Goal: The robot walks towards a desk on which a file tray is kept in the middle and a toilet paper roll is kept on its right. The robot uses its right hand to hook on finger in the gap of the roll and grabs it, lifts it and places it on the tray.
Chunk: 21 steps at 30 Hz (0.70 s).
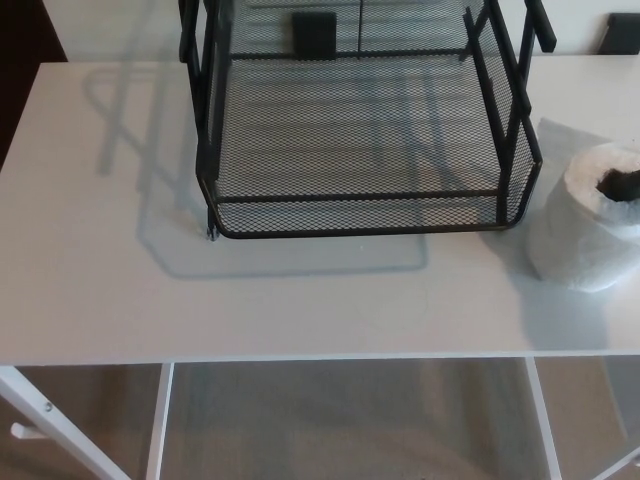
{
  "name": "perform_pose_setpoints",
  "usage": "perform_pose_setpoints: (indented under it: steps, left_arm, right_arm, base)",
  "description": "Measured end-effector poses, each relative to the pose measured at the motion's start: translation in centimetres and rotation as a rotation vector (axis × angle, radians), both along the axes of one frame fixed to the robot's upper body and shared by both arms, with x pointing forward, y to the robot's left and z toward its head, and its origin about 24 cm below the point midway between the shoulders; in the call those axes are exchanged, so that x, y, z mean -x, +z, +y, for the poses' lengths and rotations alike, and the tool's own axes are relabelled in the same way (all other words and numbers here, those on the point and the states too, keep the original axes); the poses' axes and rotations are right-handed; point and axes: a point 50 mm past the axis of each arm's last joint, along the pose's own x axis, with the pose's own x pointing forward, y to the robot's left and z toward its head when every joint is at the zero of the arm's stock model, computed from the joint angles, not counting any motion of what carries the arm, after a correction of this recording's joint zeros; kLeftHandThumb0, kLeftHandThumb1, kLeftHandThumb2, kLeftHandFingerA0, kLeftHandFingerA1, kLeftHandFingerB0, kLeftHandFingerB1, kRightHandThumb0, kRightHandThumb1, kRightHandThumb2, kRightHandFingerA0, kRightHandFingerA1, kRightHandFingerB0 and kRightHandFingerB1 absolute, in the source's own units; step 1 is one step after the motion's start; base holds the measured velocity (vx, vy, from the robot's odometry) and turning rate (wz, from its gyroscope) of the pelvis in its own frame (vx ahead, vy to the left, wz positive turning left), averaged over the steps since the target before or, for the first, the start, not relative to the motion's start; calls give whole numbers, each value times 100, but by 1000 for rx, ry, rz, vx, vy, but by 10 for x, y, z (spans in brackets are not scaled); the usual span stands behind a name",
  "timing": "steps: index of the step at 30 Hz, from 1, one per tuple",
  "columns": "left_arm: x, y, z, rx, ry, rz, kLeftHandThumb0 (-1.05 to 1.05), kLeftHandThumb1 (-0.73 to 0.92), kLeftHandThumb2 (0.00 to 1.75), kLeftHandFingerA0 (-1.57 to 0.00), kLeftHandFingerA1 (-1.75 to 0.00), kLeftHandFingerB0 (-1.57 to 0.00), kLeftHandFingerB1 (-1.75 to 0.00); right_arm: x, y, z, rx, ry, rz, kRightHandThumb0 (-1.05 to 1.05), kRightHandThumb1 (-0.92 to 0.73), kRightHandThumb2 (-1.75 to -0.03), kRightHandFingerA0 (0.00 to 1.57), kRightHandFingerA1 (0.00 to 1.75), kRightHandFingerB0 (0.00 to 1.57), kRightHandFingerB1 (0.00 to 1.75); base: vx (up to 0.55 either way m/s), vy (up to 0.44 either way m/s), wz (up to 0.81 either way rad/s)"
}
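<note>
The black wire-mesh file tray (360, 197) stands in the middle of the white desk (100, 280), and nothing lies in its lower level. The white toilet paper roll (583, 240) stands upright at the desk's right, cut off by the picture edge, with its core hole facing up. A small black part of my right hand (624, 184) comes in from the right edge and sits at the mouth of the roll's hole. The rest of that hand is outside the picture. My left hand does not show.
The desk's front edge runs across the lower picture, with white frame legs (160, 420) and grey floor below. A grey shadow falls on the desk behind the roll. A dark object (622, 33) sits at the far right corner.
</note>
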Motion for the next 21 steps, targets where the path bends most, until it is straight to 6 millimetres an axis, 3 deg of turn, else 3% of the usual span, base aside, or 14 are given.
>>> perform_pose_setpoints:
  steps: [1,2,3,7,8,9,11,12,13,14,16,17,18,21]
  left_arm:
    - [-1,0,0,0,1,-1,-82,91,67,-32,-55,-20,-41]
    - [-2,0,0,1,3,-3,-82,72,103,-28,-59,-19,-51]
    - [-3,1,1,0,3,-4,-82,92,69,-28,-56,-20,-43]
    - [-4,0,0,-3,-8,2,-83,92,68,-24,-55,-21,-43]
    - [-4,0,0,-3,-10,5,-82,92,67,-25,-55,-21,-43]
    - [-4,0,-1,-4,-13,8,-82,92,67,-25,-55,-21,-43]
    - [-5,-1,-1,-5,-19,18,-82,92,68,-25,-57,-20,-43]
    - [-5,-2,-1,-6,-20,21,-81,92,68,-24,-56,-21,-43]
    - [-5,-2,-1,-6,-21,22,-81,92,68,-20,-54,-19,-42]
    - [-5,-2,-2,-6,-23,26,-81,92,68,-20,-55,-19,-42]
    - [-5,-3,-2,-6,-27,29,-82,92,68,-18,-53,-20,-42]
    - [-5,-3,-2,-6,-29,30,-81,92,68,-18,-53,-20,-43]
    - [-5,-3,-2,-6,-29,31,-81,92,68,-18,-53,-20,-43]
    - [-6,-4,-3,-5,-30,34,-79,91,69,-17,-53,-19,-43]
  right_arm:
    - [0,-1,1,1,2,2,-54,-60,-60,22,40,11,24]
    - [0,-2,2,2,4,3,-55,-60,-60,23,40,11,24]
    - [1,-3,2,2,5,5,-56,-60,-59,23,40,12,25]
    - [1,-9,7,8,18,14,-56,-59,-60,18,40,11,25]
    - [1,-13,9,9,22,17,-60,-44,-81,16,51,5,37]
    - [0,-17,12,11,26,18,-60,-44,-81,16,51,5,37]
    - [0,-22,14,28,32,7,-65,-48,-82,33,56,10,41]
    - [-1,-24,15,40,34,0,-57,-60,-58,53,49,19,28]
    - [-1,-25,16,45,35,-2,-56,-46,-78,78,73,17,41]
    - [-1,-29,19,50,40,-20,-52,-60,-59,87,73,24,29]
    - [-3,-31,22,57,39,-49,-56,-47,-79,88,85,20,42]
    - [-4,-32,23,60,36,-66,-47,-61,-58,90,96,36,33]
    - [-4,-33,24,62,34,-81,-47,-61,-58,90,96,36,33]
    - [-7,-36,27,64,21,-130,-27,-61,-60,94,143,66,45]
  base:
    - [0,0,0]
    - [0,0,0]
    - [0,0,0]
    - [0,0,0]
    - [0,0,0]
    - [0,0,0]
    - [0,0,0]
    - [0,0,0]
    - [0,0,0]
    - [0,0,0]
    - [0,0,0]
    - [0,0,0]
    - [0,0,0]
    - [0,0,0]
